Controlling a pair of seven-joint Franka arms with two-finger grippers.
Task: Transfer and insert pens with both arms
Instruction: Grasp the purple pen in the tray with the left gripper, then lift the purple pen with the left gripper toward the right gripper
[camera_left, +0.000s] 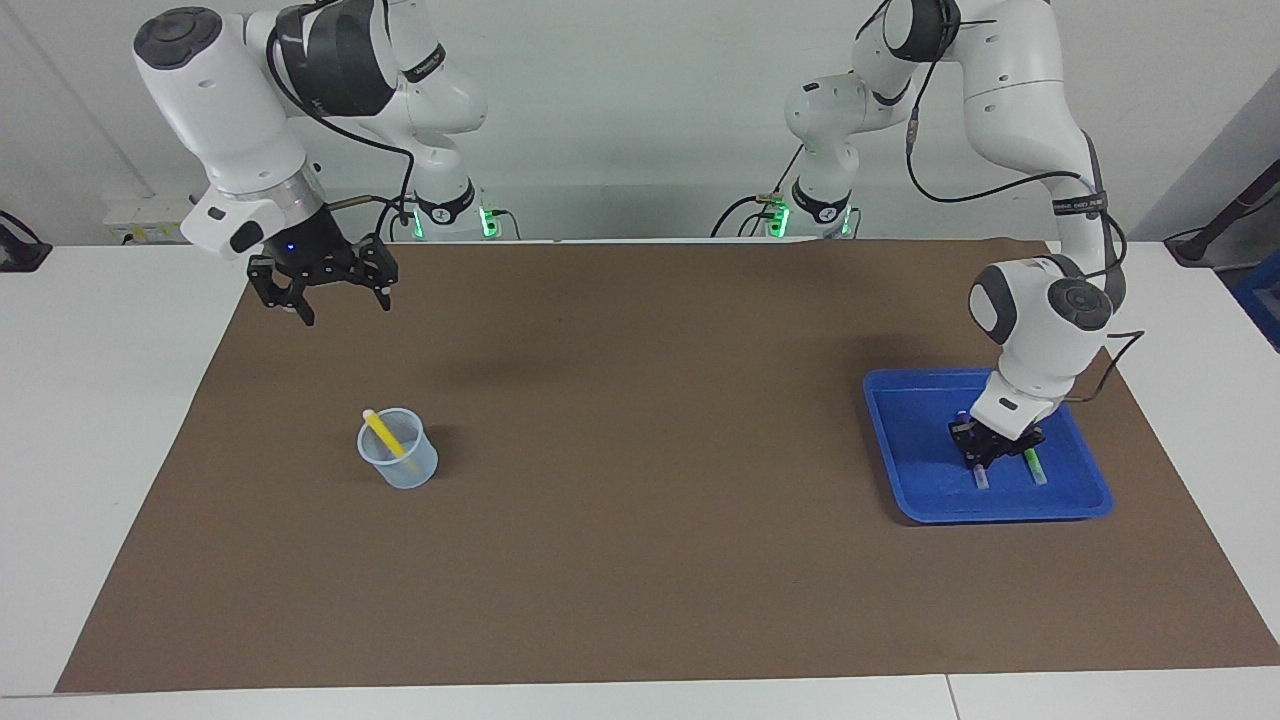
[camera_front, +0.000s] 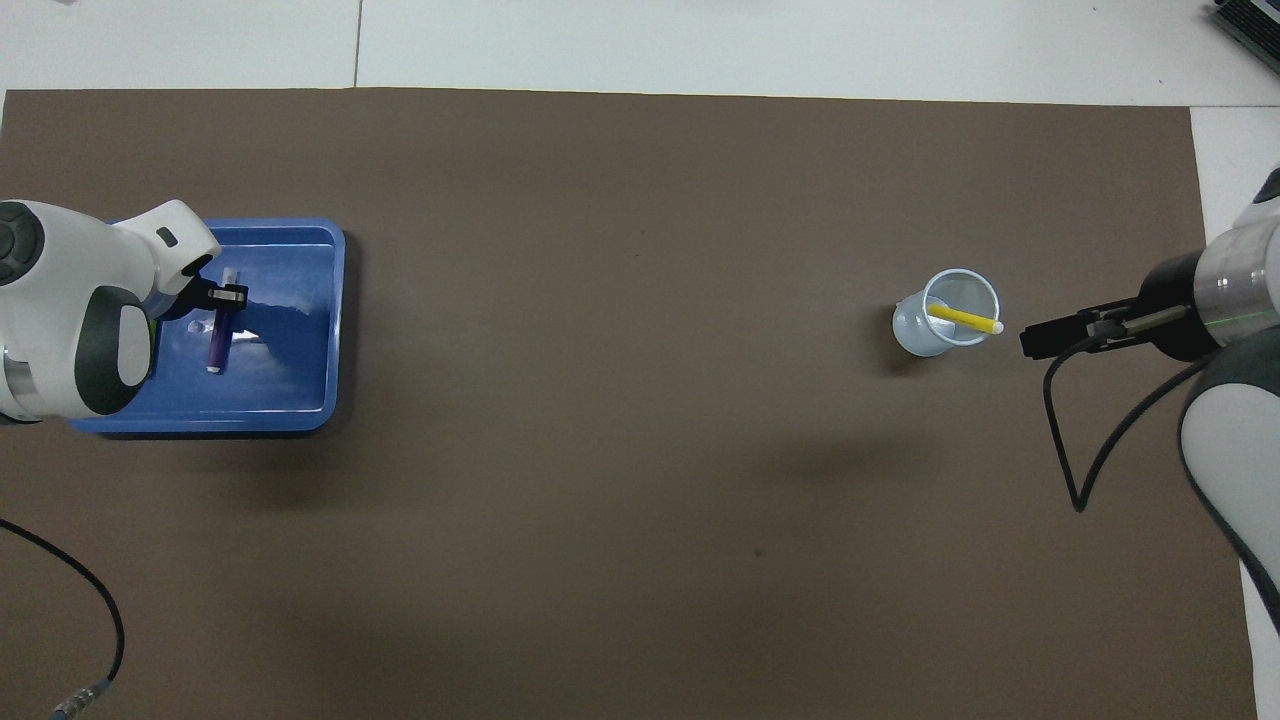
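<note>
Left claw (camera_left: 986, 452) low in the blue tray (camera_left: 905, 440) at the left arm's end of the bench (camera_left: 640, 560), fingers pinched onto the purple pen (camera_front: 217, 345), which lies flat on the tray floor. The green pen (camera_left: 1034, 467) lies just beside it in the same tray; in the overhead view the arm's wrist hides it. The yellow pen (camera_left: 383, 433) already leans in the clear cup (camera_left: 400, 463) toward the right arm's end of the bench. The right claw (camera_left: 325, 283), fingers spread, waits in the air, holding nothing, over the brown mat (camera_left: 640, 560) on the robots' side of the cup.

The step in hand appears to be the pickup of the purple pen. For a clean lift, the claw should rise straight up, so the pen neither drags on the tray floor nor nudges the green pen. A firm hold near the pen's middle would leave an end free for the right claw at the hand-over.
</note>
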